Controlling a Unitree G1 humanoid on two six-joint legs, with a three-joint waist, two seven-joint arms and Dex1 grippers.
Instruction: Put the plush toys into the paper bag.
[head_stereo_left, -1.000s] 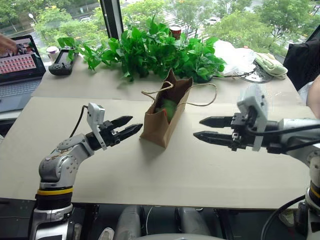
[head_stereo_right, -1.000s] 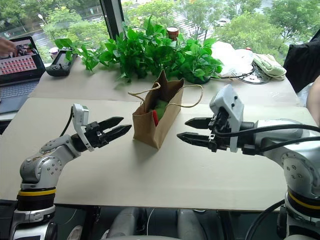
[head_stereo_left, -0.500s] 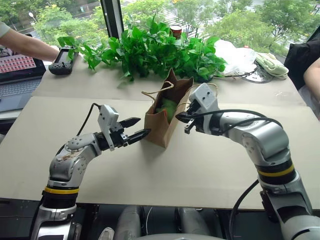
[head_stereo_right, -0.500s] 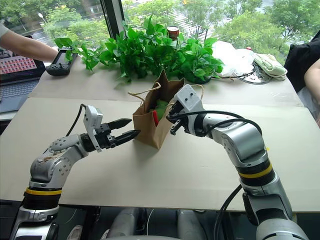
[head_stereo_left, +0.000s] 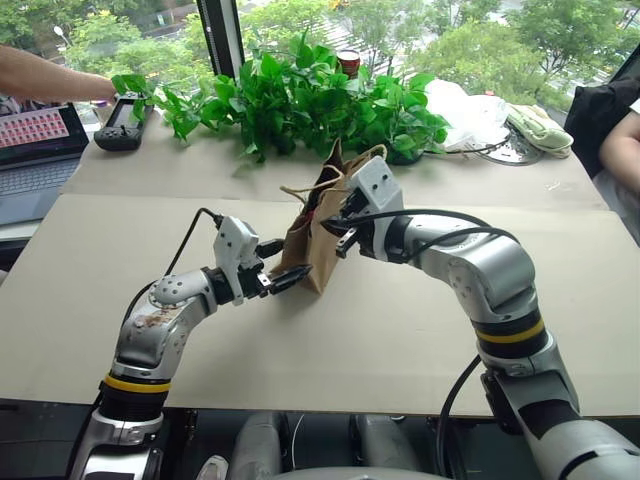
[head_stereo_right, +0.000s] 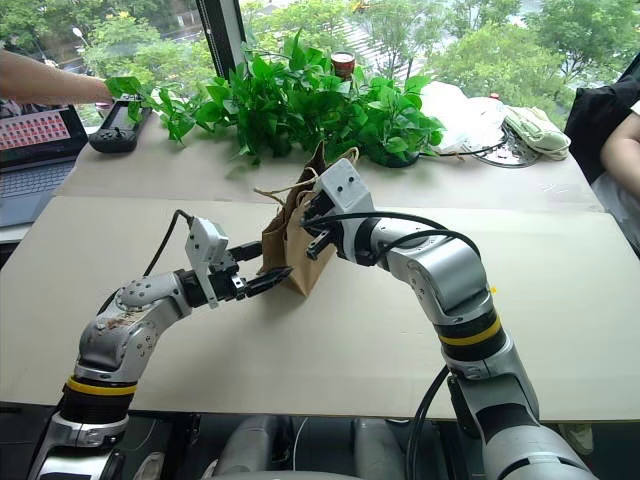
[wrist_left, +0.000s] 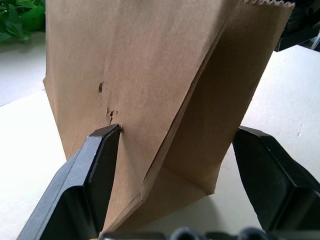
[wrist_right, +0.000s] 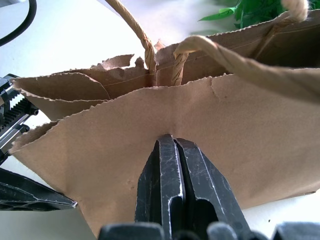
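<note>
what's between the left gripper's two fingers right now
The lower part of the paper bag stands between the left gripper's open fingers, seen in the left wrist view.

I see silver arms with yellow-black bands. White camera housings sit behind each black two-fingered tool; black cables loop along both.

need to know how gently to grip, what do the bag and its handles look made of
Bag: brown kraft paper, matte, by its sharp creases, small dents and serrated top edge. Handles: twisted beige twine or paper cord, by the spiral strands; which of the two is unclear.
</note>
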